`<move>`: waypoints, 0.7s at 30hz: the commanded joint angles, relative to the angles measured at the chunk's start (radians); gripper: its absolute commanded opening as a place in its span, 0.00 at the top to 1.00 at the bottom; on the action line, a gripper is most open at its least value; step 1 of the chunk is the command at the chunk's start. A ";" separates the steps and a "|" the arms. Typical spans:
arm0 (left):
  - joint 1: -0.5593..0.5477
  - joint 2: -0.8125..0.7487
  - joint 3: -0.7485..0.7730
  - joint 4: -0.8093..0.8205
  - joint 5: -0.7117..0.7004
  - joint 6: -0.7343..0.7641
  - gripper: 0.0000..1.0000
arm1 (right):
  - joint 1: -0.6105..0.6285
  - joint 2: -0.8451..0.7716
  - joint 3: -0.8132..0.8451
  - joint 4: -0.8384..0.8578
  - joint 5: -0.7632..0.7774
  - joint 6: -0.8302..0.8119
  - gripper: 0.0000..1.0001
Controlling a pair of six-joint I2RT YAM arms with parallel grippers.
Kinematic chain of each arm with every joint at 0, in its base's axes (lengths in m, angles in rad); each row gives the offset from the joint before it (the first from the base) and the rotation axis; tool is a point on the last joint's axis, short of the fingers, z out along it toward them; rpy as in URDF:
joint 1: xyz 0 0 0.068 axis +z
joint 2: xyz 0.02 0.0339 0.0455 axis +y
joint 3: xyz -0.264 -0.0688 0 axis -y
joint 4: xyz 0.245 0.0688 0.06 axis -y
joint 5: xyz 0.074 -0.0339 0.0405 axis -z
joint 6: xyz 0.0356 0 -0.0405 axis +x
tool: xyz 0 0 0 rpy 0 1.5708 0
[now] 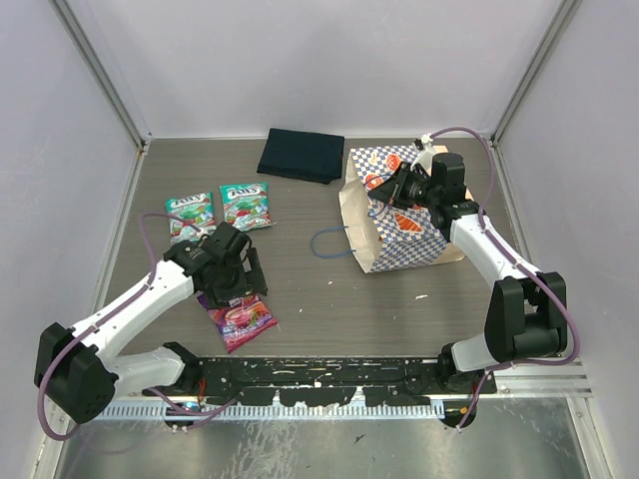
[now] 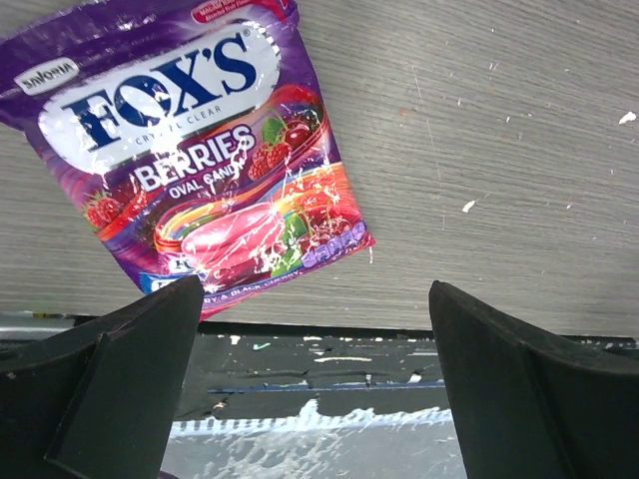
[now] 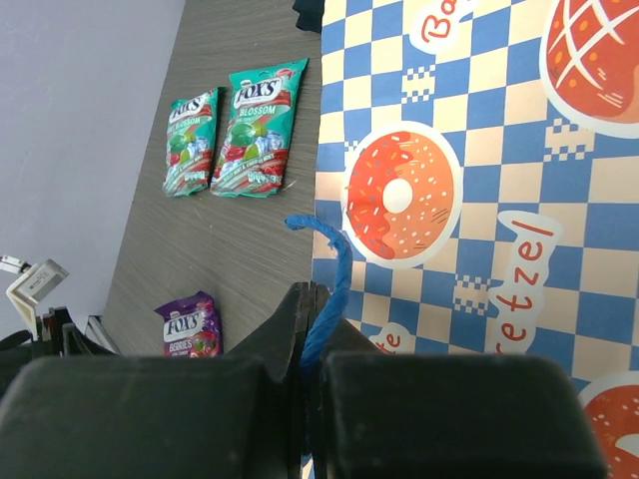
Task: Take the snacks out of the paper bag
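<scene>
Far left of the table point(image 1: 419, 319): a teal pouch point(image 1: 190, 213) and a second teal pouch point(image 1: 246, 204) lie flat side by side, both outside the bag. The right wrist view shows them too, label up.

Just nearer is the left gripper point(image 1: 240, 282), fingers point(image 2: 120, 379) spread wide and holding nothing. It hangs over the purple pouch point(image 2: 200, 150), which lies flat near the front edge, out of the bag and partly under the gripper from above.

Far centre: a folded dark cloth point(image 1: 301, 155), apart from the pouches.

Right of centre is the paper bag point(image 1: 409, 244), blue-and-white checks with orange marks. Its mouth faces left and the cream inside shows. I cannot tell if any pouches are inside. One loose handle loop point(image 1: 329, 242) lies on the table just left of the mouth.

The right gripper point(image 1: 391, 190) is at the top of the bag, fingers clenched on the blue cord handle point(image 3: 334, 264). The cord runs straight into the pinched tips, close against the bag's printed side.
</scene>
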 commanded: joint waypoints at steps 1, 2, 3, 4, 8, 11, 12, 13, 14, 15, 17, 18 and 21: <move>0.011 -0.012 -0.028 0.009 0.053 -0.062 0.02 | -0.004 -0.029 0.002 0.059 -0.018 0.004 0.99; 0.011 -0.009 -0.046 0.024 0.050 -0.077 0.02 | -0.003 -0.027 0.001 0.061 -0.018 0.003 0.99; 0.012 -0.006 -0.064 0.041 0.043 -0.088 0.02 | -0.003 -0.026 0.001 0.060 -0.017 0.001 0.99; 0.013 0.002 -0.077 0.057 0.035 -0.095 0.02 | -0.003 -0.023 0.002 0.062 -0.017 0.003 0.99; 0.027 0.045 -0.110 0.115 0.018 -0.104 0.02 | -0.003 -0.012 0.001 0.065 -0.021 0.005 0.99; 0.039 0.078 -0.120 0.139 -0.032 -0.110 0.02 | -0.003 -0.013 0.000 0.065 -0.021 0.003 0.99; 0.047 0.082 -0.129 0.151 -0.044 -0.109 0.02 | -0.003 -0.014 -0.001 0.065 -0.020 0.003 0.99; 0.063 0.086 -0.139 0.166 -0.045 -0.106 0.02 | -0.003 -0.015 -0.001 0.065 -0.020 0.003 0.99; 0.080 0.088 -0.151 0.179 -0.040 -0.100 0.02 | -0.003 -0.015 0.000 0.066 -0.022 0.001 0.99; 0.102 0.093 -0.160 0.193 -0.033 -0.093 0.02 | -0.003 -0.015 -0.001 0.066 -0.021 0.001 0.99; 0.151 0.110 -0.172 0.216 -0.001 -0.068 0.02 | -0.003 -0.018 -0.001 0.065 -0.021 0.001 0.99; 0.182 0.121 -0.173 0.227 0.028 -0.049 0.02 | -0.003 -0.020 -0.003 0.065 -0.021 0.002 1.00; 0.268 0.208 -0.146 0.232 0.111 0.018 0.02 | -0.003 -0.028 -0.006 0.065 -0.021 0.001 0.99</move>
